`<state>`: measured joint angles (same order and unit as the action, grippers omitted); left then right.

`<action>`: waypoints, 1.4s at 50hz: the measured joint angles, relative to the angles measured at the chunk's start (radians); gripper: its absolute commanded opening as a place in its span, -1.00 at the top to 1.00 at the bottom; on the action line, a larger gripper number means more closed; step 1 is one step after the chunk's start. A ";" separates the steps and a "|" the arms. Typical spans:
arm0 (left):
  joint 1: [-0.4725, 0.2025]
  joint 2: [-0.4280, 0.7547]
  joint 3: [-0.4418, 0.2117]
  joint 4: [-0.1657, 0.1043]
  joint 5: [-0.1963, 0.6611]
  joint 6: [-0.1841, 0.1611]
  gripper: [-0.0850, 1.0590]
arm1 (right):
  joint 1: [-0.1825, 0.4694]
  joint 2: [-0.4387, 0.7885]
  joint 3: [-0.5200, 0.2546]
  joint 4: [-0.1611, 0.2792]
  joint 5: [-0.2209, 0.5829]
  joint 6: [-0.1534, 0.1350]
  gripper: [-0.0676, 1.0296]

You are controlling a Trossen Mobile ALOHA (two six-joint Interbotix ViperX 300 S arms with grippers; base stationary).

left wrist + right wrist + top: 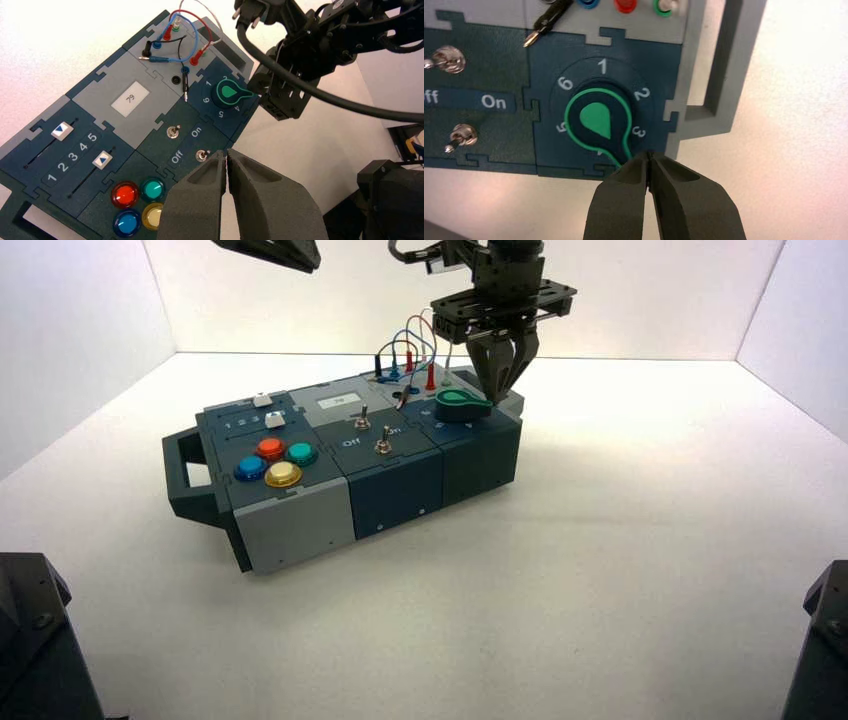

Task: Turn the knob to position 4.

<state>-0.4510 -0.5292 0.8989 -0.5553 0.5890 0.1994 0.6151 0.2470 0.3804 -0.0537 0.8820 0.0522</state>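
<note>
Nearest the camera in the high view, the box (300, 525) shows its grey front corner, with the four coloured push buttons (275, 462) — red, green, blue and yellow — on top of its left section. Behind them sit two sliders (82, 145) beside the numbers 1 to 5, and in the middle section two metal toggle switches (373, 433) by the Off and On lettering. The knob (597, 122) sits on the right, dark-blue section of the box, ringed by numbers; its pointed nose aims between 3 and 4. The right gripper (649, 159) hangs just at that nose, fingers pressed together with nothing between them. Farther back, coloured wires (408, 345) loop over the rear sockets. The left gripper (227, 156) hovers high above the box's left side — fingers clenched, empty.
</note>
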 measured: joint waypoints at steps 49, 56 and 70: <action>0.000 0.000 0.000 0.000 0.003 0.000 0.82 | 0.046 0.000 0.000 0.006 0.044 -0.003 0.92; 0.000 -0.002 0.000 0.000 0.003 0.000 0.82 | 0.046 0.000 0.000 0.005 0.046 -0.003 0.92; 0.000 -0.002 -0.002 0.000 0.005 0.000 0.82 | 0.046 0.000 0.000 -0.025 0.057 0.014 0.92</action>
<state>-0.4510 -0.5308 0.8974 -0.5553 0.5937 0.1994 0.6611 0.2470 0.3804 -0.0782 0.9388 0.0660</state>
